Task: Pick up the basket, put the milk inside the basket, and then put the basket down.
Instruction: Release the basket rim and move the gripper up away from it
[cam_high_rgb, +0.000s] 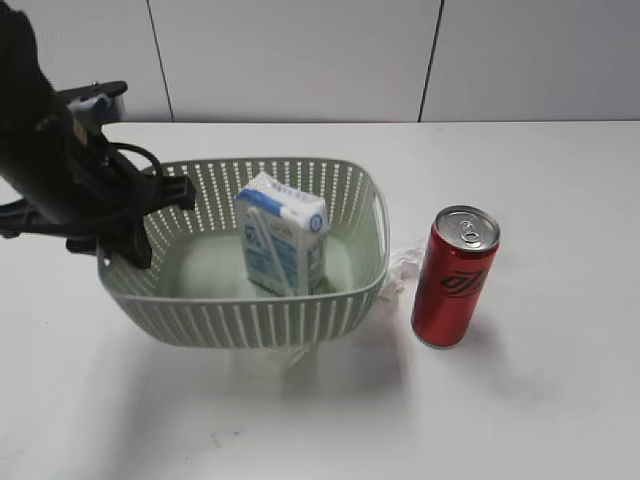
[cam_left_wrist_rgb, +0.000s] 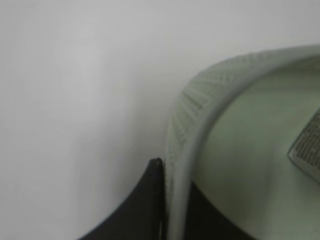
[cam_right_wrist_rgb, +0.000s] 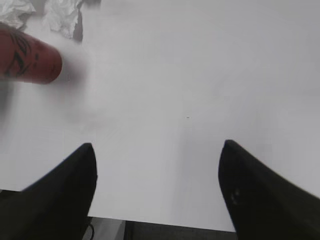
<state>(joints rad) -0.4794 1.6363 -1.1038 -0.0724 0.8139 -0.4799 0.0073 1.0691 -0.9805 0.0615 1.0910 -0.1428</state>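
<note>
Milk (cam_high_rgb: 283, 247) is already standing upright inside the basket (cam_high_rgb: 330, 305), roughly centre, straw side facing the camera. Left gripper (cam_high_rgb: 140, 225) is pinching the basket's left wall at the rim; the left wrist view shows one dark finger (cam_left_wrist_rgb: 145, 205) outside the wall and dark gripper mass inside it, wall sandwiched between. Basket looks tipped, left side higher, with a shadow under the near edge, so I'd judge it held just off the table (cam_high_rgb: 520, 400) or only partly resting. Hard to be sure from this angle.

Right gripper (cam_right_wrist_rgb: 157, 165) is spread wide, holding nothing, moving over bare table with the red can (cam_right_wrist_rgb: 25, 60) up at its left edge.

Remaining step is the put-down. Risks:
- One-sided grip on a thin perforated wall: the wall could flex or slip out of the pinch, dropping the basket unevenly.
- Tilt plus a tall narrow carton: a hard landing could topple the milk.
- Red can stands near the basket's right side, apart from it; any sideways drift while lowering could knock it over.
- Crumpled white scrap (cam_high_rgb: 405, 265) sits between basket and can; the basket could land on it and rock.
</note>
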